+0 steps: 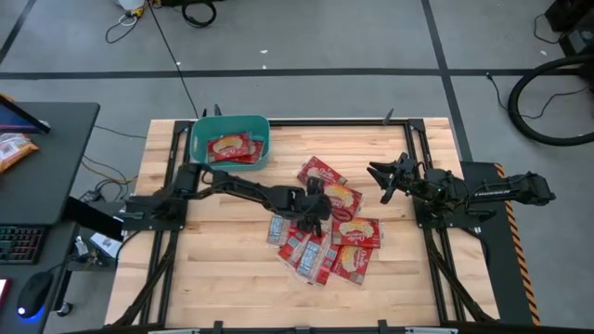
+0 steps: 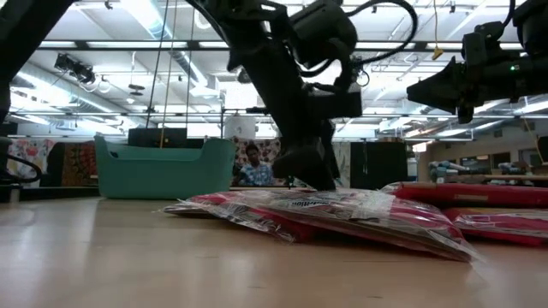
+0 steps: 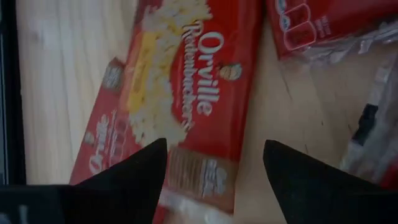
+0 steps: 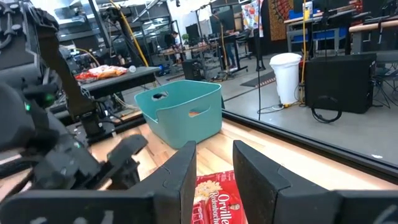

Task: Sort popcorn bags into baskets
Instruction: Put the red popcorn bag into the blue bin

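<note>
Grey floor w/ cables, black desk at left.

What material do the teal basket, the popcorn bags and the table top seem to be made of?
Teal basket: probably plastic, with smooth matte walls and rounded corners. Popcorn bags: glossy printed packets, seemingly in clear film that wrinkles and reflects light. Table top: pale wood, with visible plank seams and grain.

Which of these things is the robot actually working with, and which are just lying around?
Part of the job: popcorn bags, teal basket, left gripper open over the pile.
Just lying about: orange packet, keyboard, mouse, floor cables.
</note>
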{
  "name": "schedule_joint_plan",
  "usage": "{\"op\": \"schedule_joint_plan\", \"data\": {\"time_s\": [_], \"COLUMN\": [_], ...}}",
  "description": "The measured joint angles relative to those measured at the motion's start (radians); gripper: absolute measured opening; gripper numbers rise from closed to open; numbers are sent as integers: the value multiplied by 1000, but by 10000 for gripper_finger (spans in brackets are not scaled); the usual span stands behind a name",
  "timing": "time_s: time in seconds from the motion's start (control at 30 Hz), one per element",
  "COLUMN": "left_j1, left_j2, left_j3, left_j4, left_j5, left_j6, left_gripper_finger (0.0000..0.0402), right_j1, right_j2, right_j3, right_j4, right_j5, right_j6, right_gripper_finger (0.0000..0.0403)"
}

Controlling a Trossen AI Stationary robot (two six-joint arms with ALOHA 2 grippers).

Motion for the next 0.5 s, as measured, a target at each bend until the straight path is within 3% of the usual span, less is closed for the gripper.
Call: {"op": "schedule_joint_plan", "data": {"time_s": [0.3, 0.5], "left_j1": [-7, 1], "left_j2": [59, 62], "left_j3": [4, 4], "left_j4": [67, 60], "left_j5": [-153, -167], "left_j6": [131, 159], "left_gripper_finger": [242, 184], "right_j1": [0, 0], "right_j2": [0, 0], "right_j3": [0, 0], "right_j4": [1, 0], "right_j5": [0, 0], "right_j6": [0, 0], "right_gripper_finger": [110, 110]}}
